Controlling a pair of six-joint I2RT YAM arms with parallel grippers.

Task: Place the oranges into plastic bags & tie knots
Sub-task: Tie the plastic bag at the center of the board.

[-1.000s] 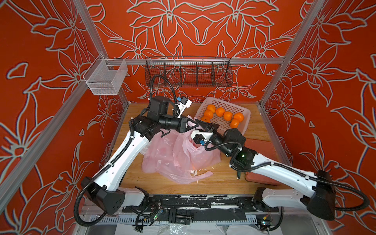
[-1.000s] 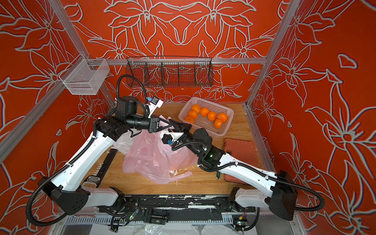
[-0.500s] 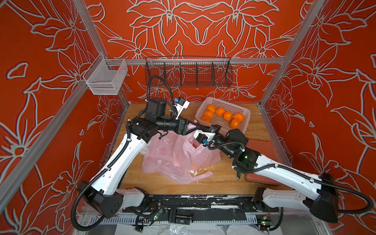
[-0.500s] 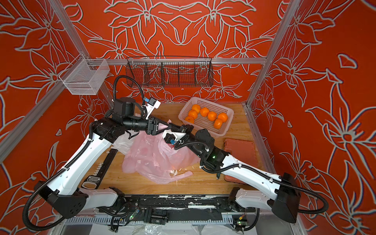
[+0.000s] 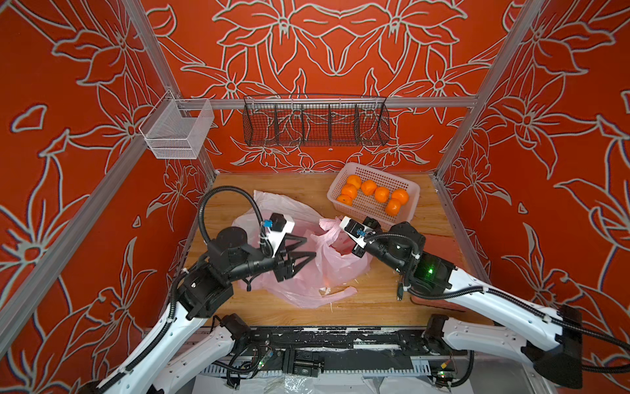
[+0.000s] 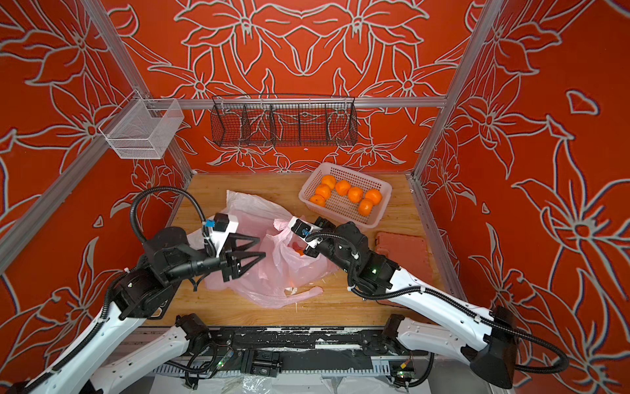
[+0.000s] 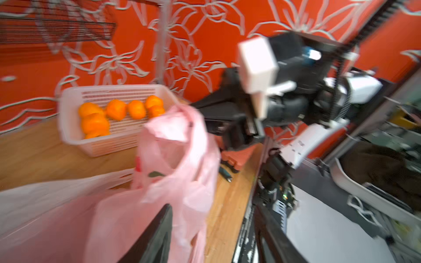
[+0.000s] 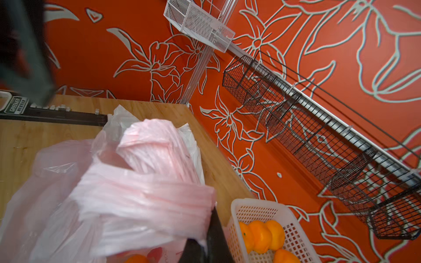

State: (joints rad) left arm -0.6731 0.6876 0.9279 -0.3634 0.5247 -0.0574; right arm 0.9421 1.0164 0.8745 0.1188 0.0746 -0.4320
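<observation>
Red-orange walls with pale flower outlines, closing round a smooth blond wooden surface (image 5: 392, 300) in both top views. On it, thin crinkly pink bag (image 5: 341, 269), slumped and translucent, with a paler white bag (image 5: 279, 204) crumpled behind. Near the far right corner, white perforated basket (image 5: 385, 174) holding a cluster of round glossy oranges (image 5: 381, 193). Left claw (image 5: 311, 247) spread open just beside the pink film, empty; right claw (image 5: 339, 235) clenched on a bunched handle of the pink bag. From the left wrist, blurred: slotted basket wall, fruit inside, pink handle lifted in front. From the right wrist: pleated pink plastic draped over a black finger (image 8: 216, 236), a lone mandarin (image 8: 136, 258) down inside the bag, black wire rack (image 8: 319, 141) and white mesh box (image 8: 200, 25) on the wall.
</observation>
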